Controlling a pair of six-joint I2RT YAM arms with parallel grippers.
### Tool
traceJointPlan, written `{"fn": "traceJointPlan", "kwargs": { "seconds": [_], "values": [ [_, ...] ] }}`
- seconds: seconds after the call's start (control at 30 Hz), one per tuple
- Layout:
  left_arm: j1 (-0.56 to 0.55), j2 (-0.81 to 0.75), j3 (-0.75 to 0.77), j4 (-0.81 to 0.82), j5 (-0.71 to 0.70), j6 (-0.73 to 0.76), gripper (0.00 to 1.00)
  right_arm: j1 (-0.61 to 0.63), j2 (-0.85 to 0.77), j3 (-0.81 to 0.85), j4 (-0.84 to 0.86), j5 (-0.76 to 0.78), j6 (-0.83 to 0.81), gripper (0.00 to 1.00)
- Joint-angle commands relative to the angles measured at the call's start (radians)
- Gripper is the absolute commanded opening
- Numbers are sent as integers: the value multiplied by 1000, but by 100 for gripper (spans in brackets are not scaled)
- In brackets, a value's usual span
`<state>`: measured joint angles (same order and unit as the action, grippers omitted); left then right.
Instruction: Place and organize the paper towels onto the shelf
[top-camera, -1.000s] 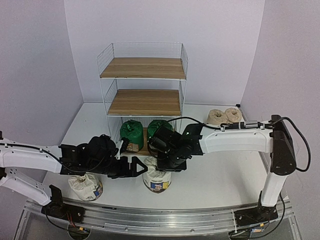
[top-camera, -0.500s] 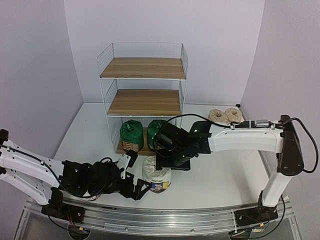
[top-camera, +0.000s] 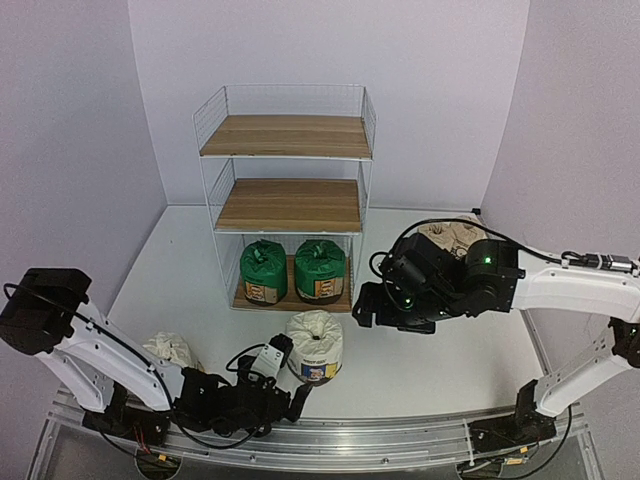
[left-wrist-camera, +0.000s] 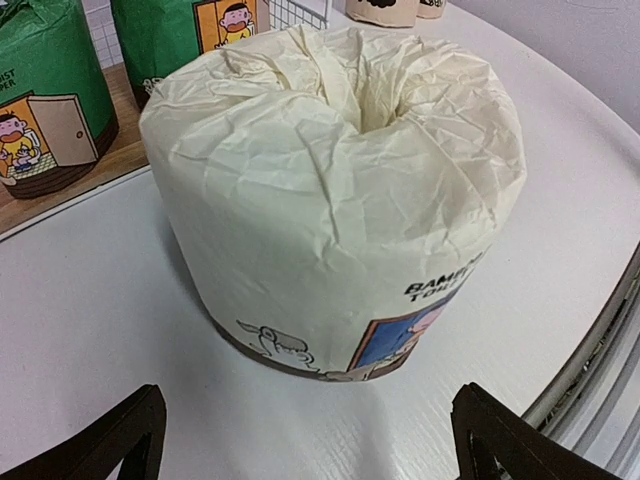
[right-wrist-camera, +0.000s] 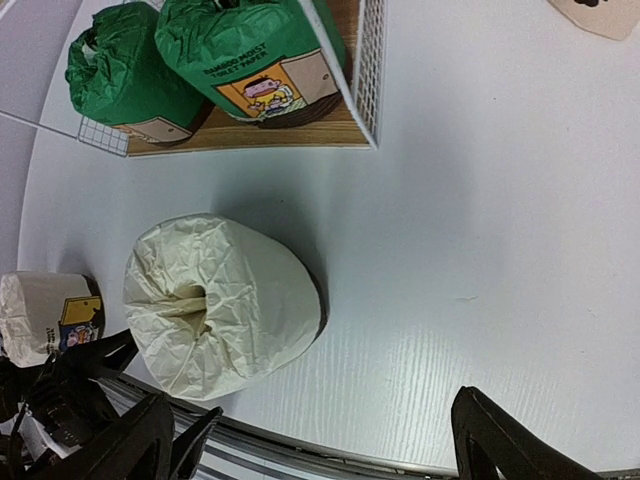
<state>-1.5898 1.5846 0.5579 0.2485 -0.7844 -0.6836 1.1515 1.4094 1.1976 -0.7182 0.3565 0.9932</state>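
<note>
The shelf (top-camera: 286, 136) stands at the back with two green paper towels (top-camera: 263, 270) (top-camera: 320, 268) side by side on its bottom board. One white roll (top-camera: 314, 345) stands upright on the table in front, filling the left wrist view (left-wrist-camera: 335, 190). My left gripper (top-camera: 290, 399) (left-wrist-camera: 312, 452) is open, low at the front edge, with the roll just beyond its fingertips. A second white roll (top-camera: 171, 349) sits at the left. My right gripper (top-camera: 366, 306) (right-wrist-camera: 318, 450) is open and empty, right of the shelf. The tan rolls (top-camera: 452, 236) are partly hidden behind the right arm.
The metal rail (top-camera: 330, 440) runs along the table's front edge, close under the left gripper. The shelf's white wire side (right-wrist-camera: 368, 70) stands close to the right green roll (right-wrist-camera: 250, 50). The two upper boards (top-camera: 290, 204) hold nothing.
My right gripper opened, let go of the right green roll on the bottom board and drew back to the right. The left arm swung down to the front edge, facing the white roll.
</note>
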Motion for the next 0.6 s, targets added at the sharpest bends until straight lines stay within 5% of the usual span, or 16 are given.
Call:
{"fn": "traceJointPlan", "kwargs": {
  "seconds": [0.0, 0.57],
  "values": [
    [-3, 80, 61, 159, -47, 52, 100, 0, -36, -37, -3, 65, 42, 95],
    [22, 227, 66, 416, -135, 153, 100, -1, 1, -11, -3, 40, 50, 98]
  ]
}}
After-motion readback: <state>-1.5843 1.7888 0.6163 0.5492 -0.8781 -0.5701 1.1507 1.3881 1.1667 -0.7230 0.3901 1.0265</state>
